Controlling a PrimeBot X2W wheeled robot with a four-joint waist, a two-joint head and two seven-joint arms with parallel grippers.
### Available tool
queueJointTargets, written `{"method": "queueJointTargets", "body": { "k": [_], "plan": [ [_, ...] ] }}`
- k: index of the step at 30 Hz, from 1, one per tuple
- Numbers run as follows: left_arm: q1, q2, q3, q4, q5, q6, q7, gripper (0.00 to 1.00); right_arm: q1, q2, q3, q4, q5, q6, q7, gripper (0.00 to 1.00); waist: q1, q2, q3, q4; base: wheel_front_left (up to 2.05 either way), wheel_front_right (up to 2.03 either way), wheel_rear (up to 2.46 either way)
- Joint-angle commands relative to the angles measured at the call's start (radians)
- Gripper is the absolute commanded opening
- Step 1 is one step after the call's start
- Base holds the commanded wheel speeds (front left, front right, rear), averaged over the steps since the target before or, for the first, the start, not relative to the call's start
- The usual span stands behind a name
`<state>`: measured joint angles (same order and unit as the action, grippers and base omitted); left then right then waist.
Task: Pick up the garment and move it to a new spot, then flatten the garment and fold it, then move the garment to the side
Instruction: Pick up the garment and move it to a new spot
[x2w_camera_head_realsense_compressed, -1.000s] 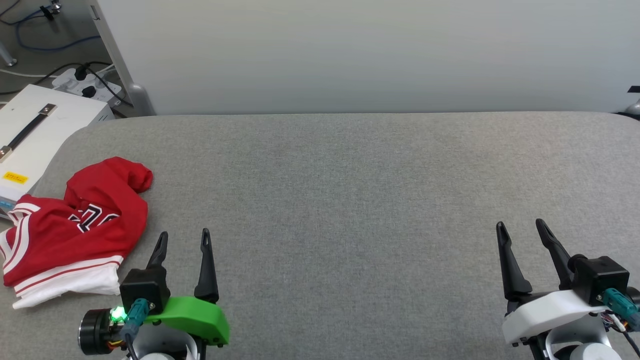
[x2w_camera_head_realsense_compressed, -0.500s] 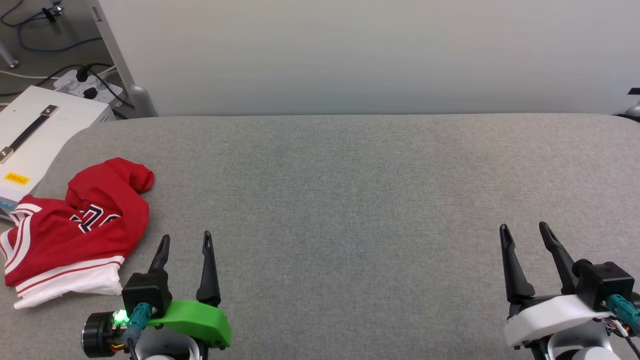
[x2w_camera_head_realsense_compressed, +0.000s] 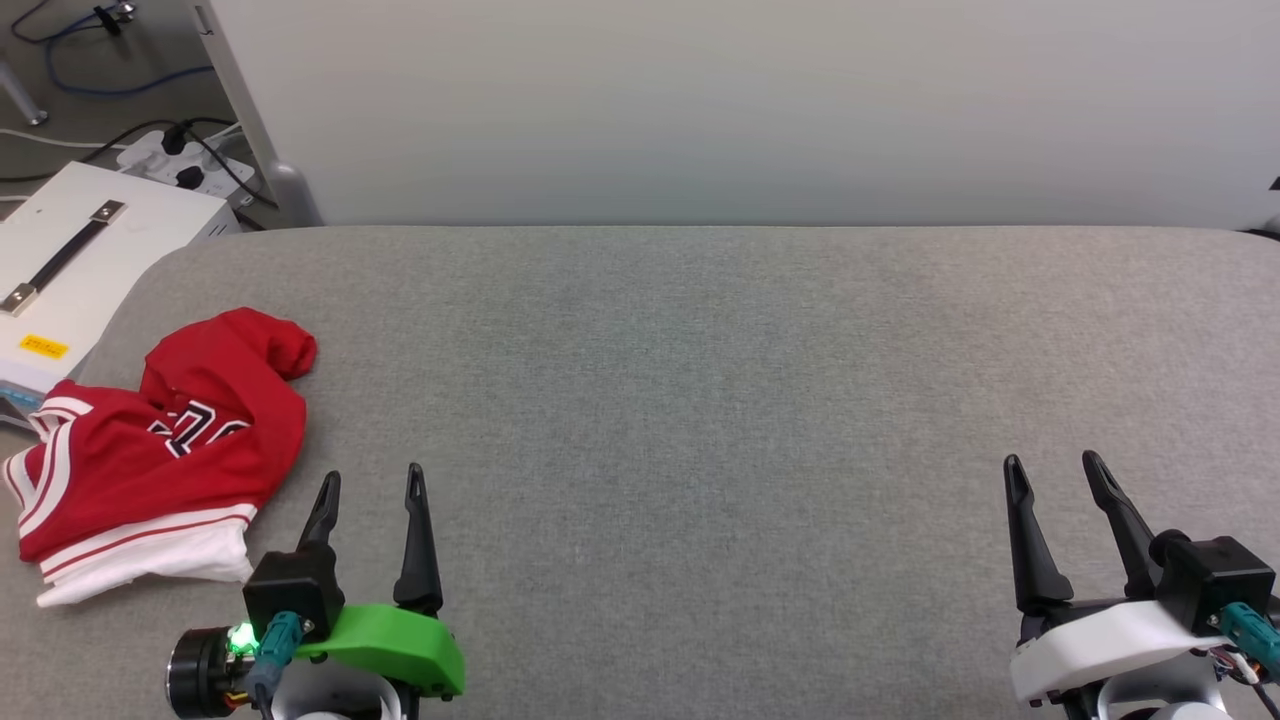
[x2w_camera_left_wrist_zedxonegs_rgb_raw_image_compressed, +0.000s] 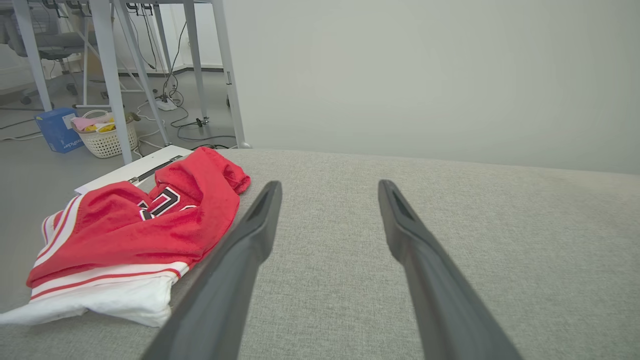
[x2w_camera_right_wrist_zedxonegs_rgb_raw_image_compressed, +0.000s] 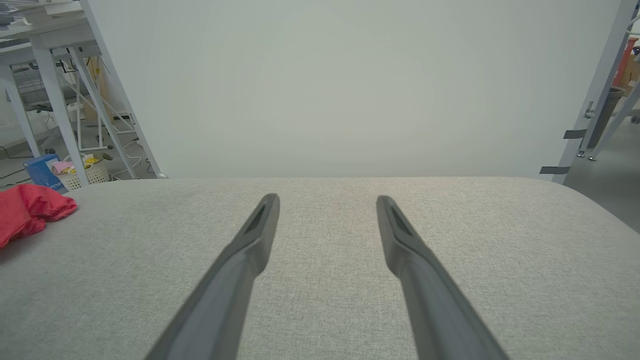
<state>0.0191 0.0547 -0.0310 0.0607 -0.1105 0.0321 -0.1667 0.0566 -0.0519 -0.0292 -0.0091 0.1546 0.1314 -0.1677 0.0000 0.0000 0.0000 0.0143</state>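
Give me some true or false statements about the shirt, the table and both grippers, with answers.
1. The red shirt lies bunched at the left end of the gray table. True.
2. The left gripper is shut on the shirt. False: it is open beside the shirt, holding nothing.
3. The right gripper is open over bare table. True.
4. The shirt is folded flat. False: it is crumpled, not yet folded.
5. A white case with a black handle sits past the table's left edge. True.
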Motion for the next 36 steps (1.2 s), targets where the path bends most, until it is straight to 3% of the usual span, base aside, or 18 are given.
{"method": "queueJointTargets", "body": {
  "k": [1,36],
  "plan": [
    [0.004,-0.003,0.000,0.004,-0.009,0.009,-0.012,1.00,0.010,0.001,0.001,-0.005,0.003,-0.001,-0.011,1.00,0.0000,0.0000,0.001,0.011,0.00,0.00,0.00],
    [-0.024,-0.004,0.089,0.070,-0.127,0.012,-0.085,1.00,-0.002,0.002,0.126,-0.040,-0.047,-0.001,-0.084,1.00,0.0000,0.0000,0.061,0.411,0.00,0.00,0.00]
  ]
}}
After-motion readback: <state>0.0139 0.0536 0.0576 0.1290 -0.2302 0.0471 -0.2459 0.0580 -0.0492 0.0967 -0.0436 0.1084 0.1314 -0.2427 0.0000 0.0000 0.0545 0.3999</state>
